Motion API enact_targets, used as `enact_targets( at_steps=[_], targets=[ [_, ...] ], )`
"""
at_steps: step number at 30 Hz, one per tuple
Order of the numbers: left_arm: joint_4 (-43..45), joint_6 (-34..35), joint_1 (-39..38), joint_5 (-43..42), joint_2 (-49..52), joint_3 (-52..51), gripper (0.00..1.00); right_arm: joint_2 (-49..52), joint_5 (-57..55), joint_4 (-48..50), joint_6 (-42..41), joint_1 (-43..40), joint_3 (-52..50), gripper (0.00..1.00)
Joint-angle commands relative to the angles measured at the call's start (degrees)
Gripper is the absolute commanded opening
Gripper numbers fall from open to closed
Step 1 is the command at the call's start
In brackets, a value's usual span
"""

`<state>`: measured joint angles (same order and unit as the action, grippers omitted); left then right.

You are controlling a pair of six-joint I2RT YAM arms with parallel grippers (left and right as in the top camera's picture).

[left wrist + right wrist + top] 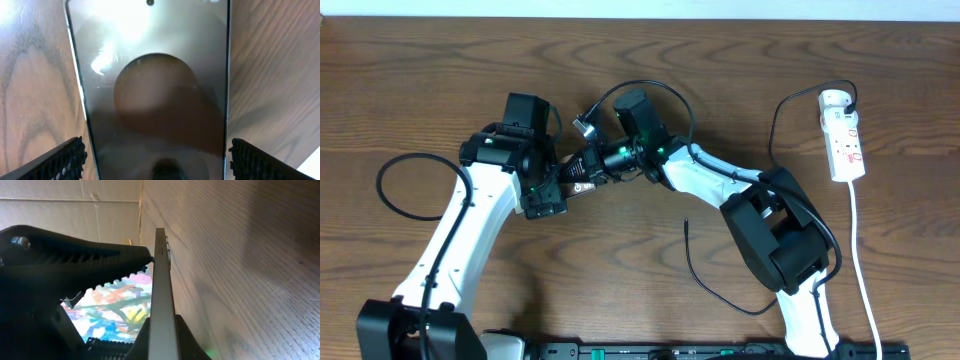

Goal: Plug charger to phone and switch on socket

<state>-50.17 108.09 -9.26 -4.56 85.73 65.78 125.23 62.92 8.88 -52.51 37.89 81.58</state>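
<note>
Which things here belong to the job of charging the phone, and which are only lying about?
For the job:
phone
charger
socket

Lying about:
only the black wire loop at far left, which may be the robot's own wiring

I find the overhead view bright and even, with soft shadows. Strong glare washes the phone (152, 95) screen, and the right wrist foreground is blurred.
</note>
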Motion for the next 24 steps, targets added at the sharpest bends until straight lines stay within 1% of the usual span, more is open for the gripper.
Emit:
enact_targets(
  at_steps=[1, 8, 12, 13, 17, 19, 22, 24],
  targets=[
    [0.13, -2.21, 1.46, -3.41, -0.55, 0.87, 0.91, -0.46, 2.84, 0.02, 0.94, -0.26, 0.81, 0.01],
    [0.81, -9.84, 6.78, -12.07, -3.58, 0.90, 0.92, -0.44, 1.01, -0.96, 1.25, -3.23, 0.81, 0.01],
    [2.01, -13.77, 10.16, -17.14, -5.86, 0.90, 0.92, -0.44, -0.07, -0.94, -1.03, -5.88, 0.81, 0.01],
    [2.80, -15.47, 11.41, -19.50, -6.75, 0.90, 0.92, -0.44, -0.66, -0.92, -2.51, -6.86, 0.81, 0.01],
    [5.55, -18.67, 13.66, -23.80, -8.22, 0.90, 0.92, -0.44, -1.97, 0.72, -10.47, -9.11, 0.81, 0.01],
    [7.30, -20.33, 14.23, -25.24, -8.39, 0.90, 0.92, -0.44, -1.92, 3.54, -17.11, -9.86, 0.81, 0.01],
    [9.70, -22.91, 14.34, -25.90, -8.37, 0.90, 0.92, -0.44, -1.66, 11.72, -29.22, -10.32, 0.81, 0.01],
    [11.76, -26.58, 14.34, -25.90, -8.37, 0.87, 0.92, -0.44, -1.20, 18.88, -37.40, -10.32, 0.81, 0.01]
  ],
)
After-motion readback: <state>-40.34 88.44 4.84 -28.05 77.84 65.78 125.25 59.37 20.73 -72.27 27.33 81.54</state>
